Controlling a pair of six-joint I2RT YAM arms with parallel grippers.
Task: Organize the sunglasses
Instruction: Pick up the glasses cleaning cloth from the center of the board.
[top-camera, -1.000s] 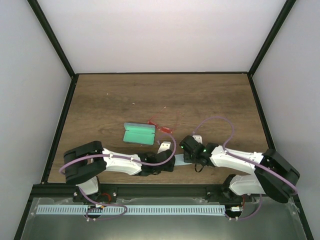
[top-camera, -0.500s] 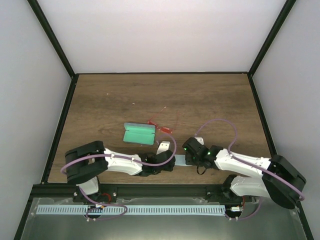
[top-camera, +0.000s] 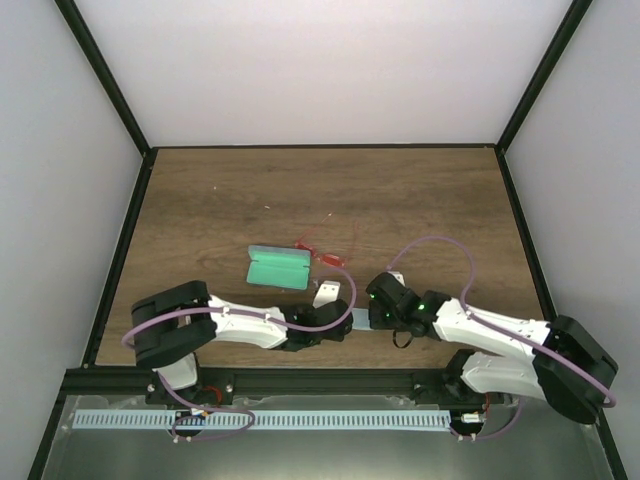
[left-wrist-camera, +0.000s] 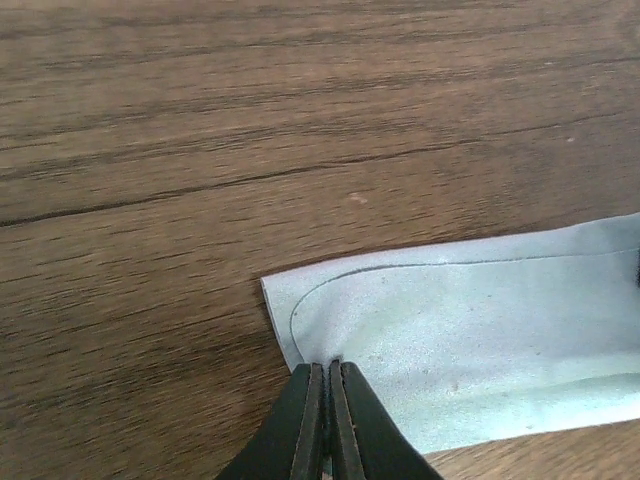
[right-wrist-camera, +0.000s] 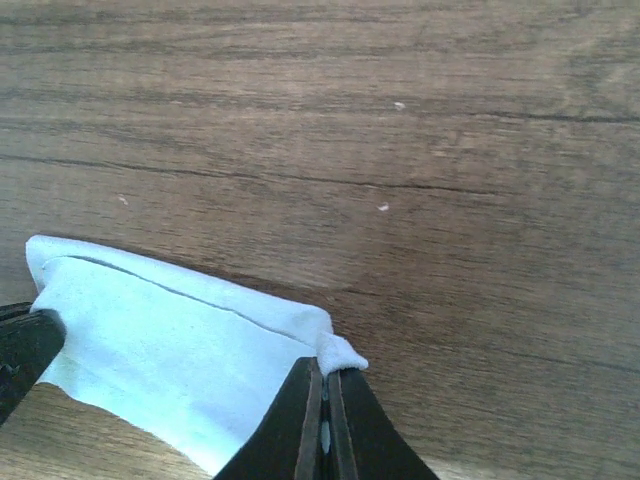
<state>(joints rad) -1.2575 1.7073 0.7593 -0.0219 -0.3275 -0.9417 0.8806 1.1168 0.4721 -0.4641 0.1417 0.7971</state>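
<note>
**Right arm raised slightly; both jaws closed on the cloth**

Since a second earlier, the right gripper (right-wrist-camera: 325, 372) had been raised slightly, and both pairs of jaws had been closed. Its dark, tapered fingers were pressed together on a bunched right corner of the thin, light blue fabric. The left gripper (left-wrist-camera: 327, 370) was likewise pinched shut at the cloth's left edge, where a stitched, curved seam was seen. The cloth was stretched flat between the two tools on the dark, grained wood table (top-camera: 220, 200). The sunglasses (top-camera: 322, 258), with red translucent lenses and thin wire arms, were left farther out on the table, beyond the left gripper and apart from both tools. They lay just beside the right end of an open rectangular case (top-camera: 277, 268) lined in green.
</note>
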